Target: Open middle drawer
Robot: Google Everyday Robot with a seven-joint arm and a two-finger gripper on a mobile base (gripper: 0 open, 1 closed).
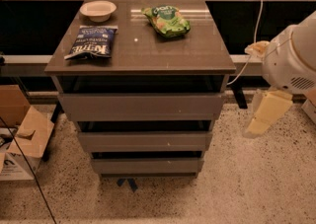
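The middle drawer (143,140) is a plain grey-brown handleless front, second of three in a low cabinet, and it sits shut and flush. The top drawer (140,106) is above it and the bottom drawer (146,165) is below. My white arm (292,60) comes in from the right edge. My cream-coloured gripper (261,117) hangs below it, to the right of the cabinet and higher than the cabinet top, apart from the cabinet.
On the cabinet top (148,50) lie a white bowl (98,10), a dark blue chip bag (92,42) and a green chip bag (167,20). Cardboard boxes (19,134) stand at the left on the speckled floor. A white cable (254,35) hangs behind my arm.
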